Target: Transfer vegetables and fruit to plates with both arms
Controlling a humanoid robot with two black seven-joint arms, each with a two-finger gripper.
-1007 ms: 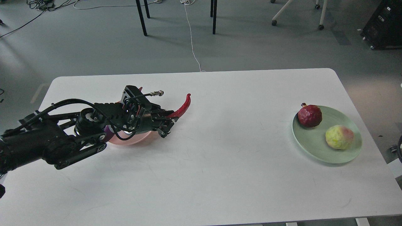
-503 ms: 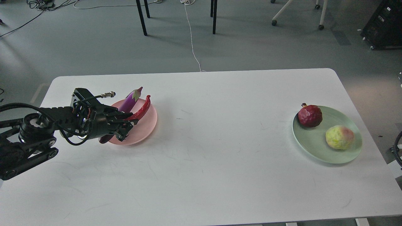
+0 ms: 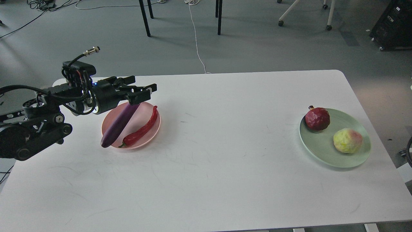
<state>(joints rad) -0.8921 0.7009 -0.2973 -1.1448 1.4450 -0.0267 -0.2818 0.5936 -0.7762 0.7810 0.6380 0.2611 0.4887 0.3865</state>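
Note:
The purple eggplant (image 3: 118, 126) and the red chili pepper (image 3: 141, 129) lie side by side on the pale pink plate (image 3: 142, 113) at the table's left. The eggplant's cap end is hidden behind my left gripper (image 3: 143, 86). That gripper is open and empty, and hovers above the plate's far edge with its fingers pointing right. The dark-red pomegranate (image 3: 317, 118) and the bumpy yellow-green ball (image 3: 347, 140) sit on the pale green plate (image 3: 322, 146) at the right. My right gripper is out of view.
The white table (image 3: 225, 154) spans the view; its far edge runs behind my left arm. Chair and table legs (image 3: 219, 17) stand on the grey floor beyond it, with a white cable (image 3: 197, 45) and a black box (image 3: 394, 25) at the far right.
My left gripper carried the chili from right of the pink plate onto it, let go, then opened and rose up and back. The chili now lies beside the eggplant.

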